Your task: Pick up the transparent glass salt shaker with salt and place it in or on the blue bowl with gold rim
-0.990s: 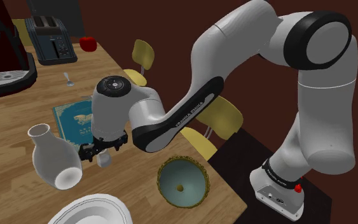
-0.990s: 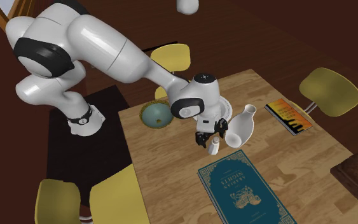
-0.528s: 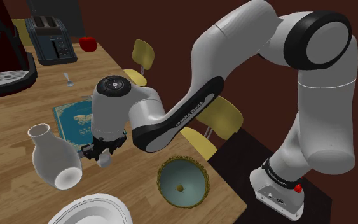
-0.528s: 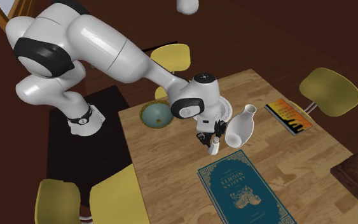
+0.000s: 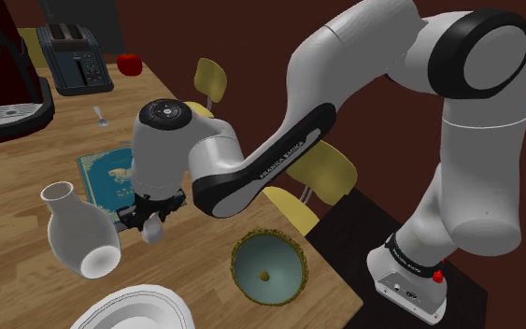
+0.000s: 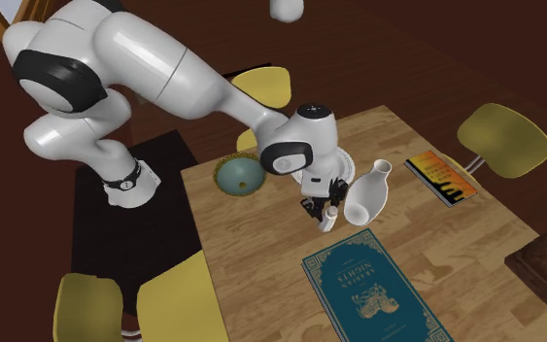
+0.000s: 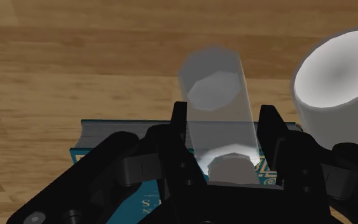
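the grasp step looks made: in the wrist view the pincer holds its two black fingers against either side of the clear salt shaker, so it is gripping the shaker, not standing open around it. the shaker sits in that grip just beside the white jug and near the edge of the teal book, low over the wooden surface; i cannot tell whether its base is off the wood. the next move, as i judge it, calls for a straight lift clear of the jug, a carry across to the blue bowl, which lies well apart toward the stand, and a gentle lowering inside its gold rim. the wrist view gives the finger contact, which the hand covers from outside; the shoulder view gives the bowl's open inside and the gap to cross; the second exterior view gives the shaker nearly touching the jug, and the bowl partly behind the arm.
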